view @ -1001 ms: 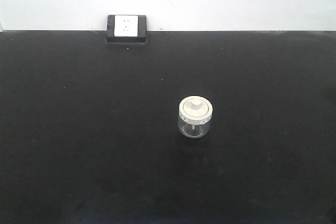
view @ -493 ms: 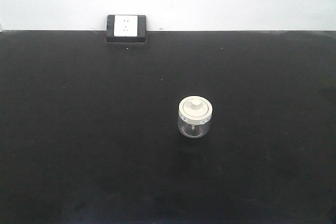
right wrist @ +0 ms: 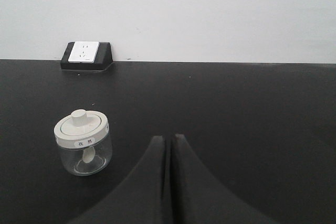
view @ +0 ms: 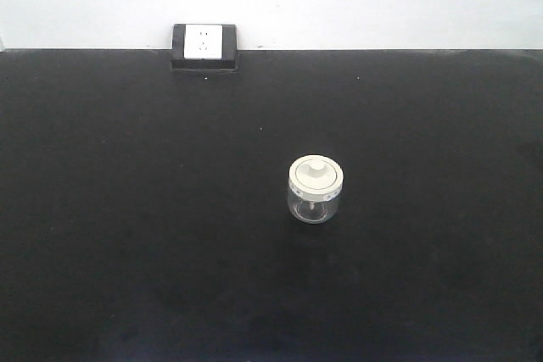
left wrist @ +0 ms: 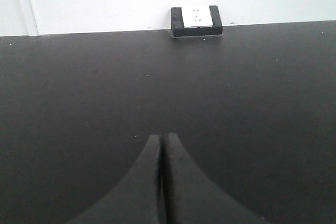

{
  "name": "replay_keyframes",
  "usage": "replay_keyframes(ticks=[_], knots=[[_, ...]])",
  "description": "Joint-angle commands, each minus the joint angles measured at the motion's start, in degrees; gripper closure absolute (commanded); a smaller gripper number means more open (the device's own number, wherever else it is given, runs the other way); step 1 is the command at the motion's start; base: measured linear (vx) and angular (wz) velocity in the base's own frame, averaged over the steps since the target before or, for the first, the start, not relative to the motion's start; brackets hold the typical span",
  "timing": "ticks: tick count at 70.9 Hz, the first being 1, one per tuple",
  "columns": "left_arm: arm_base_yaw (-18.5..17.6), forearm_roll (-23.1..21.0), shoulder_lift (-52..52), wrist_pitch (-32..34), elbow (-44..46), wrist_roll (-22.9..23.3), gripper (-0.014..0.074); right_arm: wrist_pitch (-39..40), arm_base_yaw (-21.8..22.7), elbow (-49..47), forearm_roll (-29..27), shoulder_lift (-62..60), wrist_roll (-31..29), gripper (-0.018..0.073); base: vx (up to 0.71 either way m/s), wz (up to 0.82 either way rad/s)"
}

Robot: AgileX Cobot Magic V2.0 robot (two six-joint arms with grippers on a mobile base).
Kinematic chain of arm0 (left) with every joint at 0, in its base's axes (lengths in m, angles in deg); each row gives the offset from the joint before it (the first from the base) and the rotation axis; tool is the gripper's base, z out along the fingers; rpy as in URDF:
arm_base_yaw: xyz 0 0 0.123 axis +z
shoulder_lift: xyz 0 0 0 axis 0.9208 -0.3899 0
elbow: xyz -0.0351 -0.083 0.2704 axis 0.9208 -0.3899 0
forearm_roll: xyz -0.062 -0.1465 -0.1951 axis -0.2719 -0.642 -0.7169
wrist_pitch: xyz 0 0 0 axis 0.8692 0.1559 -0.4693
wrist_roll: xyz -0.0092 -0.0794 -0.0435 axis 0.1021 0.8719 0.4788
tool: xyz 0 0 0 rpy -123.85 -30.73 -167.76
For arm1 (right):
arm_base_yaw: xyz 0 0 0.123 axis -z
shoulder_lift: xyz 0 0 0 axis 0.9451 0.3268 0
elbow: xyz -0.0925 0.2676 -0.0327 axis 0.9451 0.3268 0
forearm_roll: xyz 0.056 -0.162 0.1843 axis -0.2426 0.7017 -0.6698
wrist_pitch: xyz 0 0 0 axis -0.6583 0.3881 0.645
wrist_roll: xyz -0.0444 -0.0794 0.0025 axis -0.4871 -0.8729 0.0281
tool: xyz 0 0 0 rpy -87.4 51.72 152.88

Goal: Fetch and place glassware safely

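One small clear glass jar with a cream-white knobbed lid stands on the black table; one white wall socket far left; left claw and right claw both closed, empty

Lidded glass jar upright — claw closed, beside

Clear glass jar, matt black table
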Motion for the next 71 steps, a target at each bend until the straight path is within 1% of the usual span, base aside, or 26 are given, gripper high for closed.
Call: replay_keyframes(ticks=[1,24,37,42,54,61,66,71], knots=[[-0.07,-0.59,1.03,4.01,-1.72,0.45,0.0603,3.71,0.23,-1.75,0.35,0.38,-0.16,0.0563,0.00,0.00],[-0.07,-0.59,1.03,4.01,-1.72,0.45,0.0603,3.71,0.23,-1.75,0.48,0.38,-0.16,0.0563,0.00,0.00],[-0.07,-0.59,1.03,4.01,-1.72,0.45,0.0603,6.31,0.23,-1.75,0.27,0.38,-0.90,0.0563,0.00,0.00],[-0.07,-0.59,1.03,4.01,-1.72,0.45,0.0603,4.25,0.23,-1.75,-0.41,0.38,-2.26,0.0563,0.00,0.00],[-0.07,-0.59,1.03,4.01,-1.72,0.45,0.0603,-3.49,0.27,-1.75,-1.21,0.38,-5.81,0.0563,0.00,0.00],[-0.07,-0.59,1.03,4.01,-1.72,0.45,0.0603,-5.68,2.96,-1.40,-3.20,0.38,-5.91,0.0563,0.00,0.00],[-0.07,-0.59,1.03,4.01,-1.72,0.45,0.0603,-3.53,6.14,-0.11,-4.49,0.38,-5.91,0.0563,0.00,0.00],[-0.07,-0.59,1.03,4.01,-1.72,0.45,0.0603,0.81,8.17,2.05,-5.80,0.12,-5.91,0.0563,0.00,0.00]])
